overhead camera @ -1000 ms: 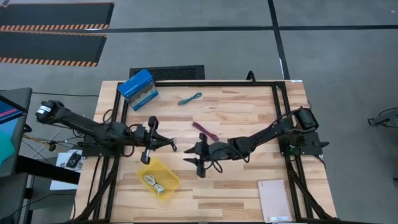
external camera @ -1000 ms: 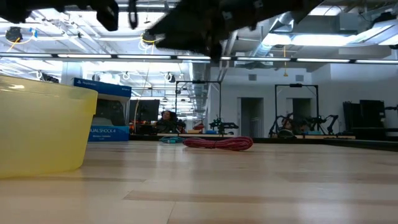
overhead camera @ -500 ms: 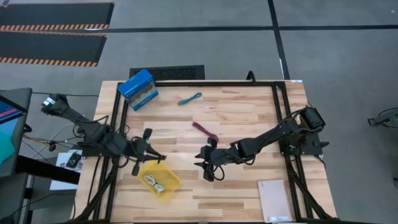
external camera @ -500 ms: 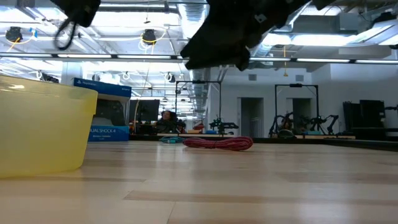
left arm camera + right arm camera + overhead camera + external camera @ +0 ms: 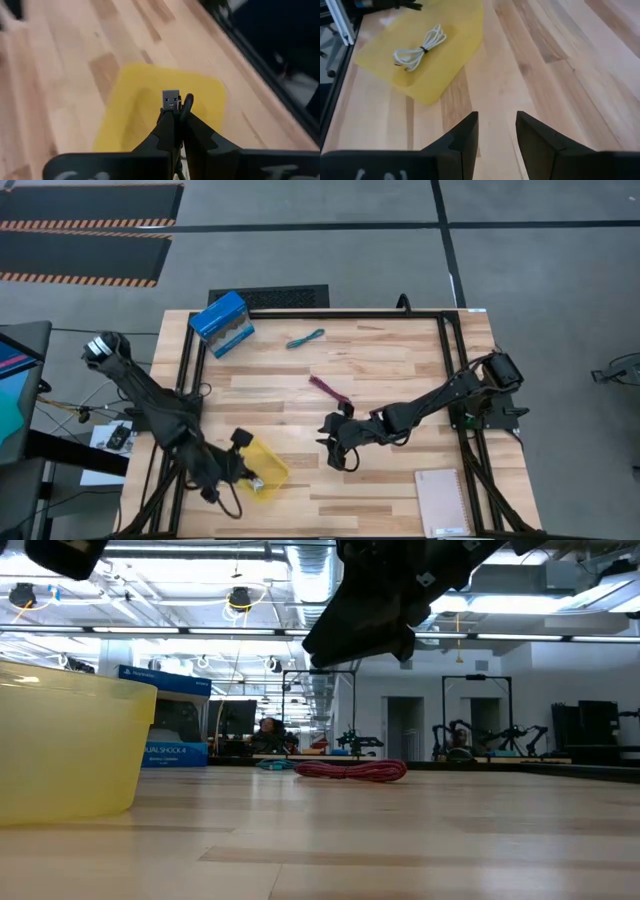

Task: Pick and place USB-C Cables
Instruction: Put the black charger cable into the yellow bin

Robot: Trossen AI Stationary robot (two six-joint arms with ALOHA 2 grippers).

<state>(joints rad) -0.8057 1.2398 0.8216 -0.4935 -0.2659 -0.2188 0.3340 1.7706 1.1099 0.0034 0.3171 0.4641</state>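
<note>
Left end effector over yellow tray, clamped on black cable. Right end effector parted, empty, above counter centre.

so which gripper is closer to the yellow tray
Left. The left gripper is at the yellow tray, its jaws shut on a black cable. The right gripper hangs open, off beside it.

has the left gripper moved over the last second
Yes. In the high view the left gripper has swung from beyond the yellow tray, on the blue box side, to the tray's near-left edge, shut on a black cable.
</note>
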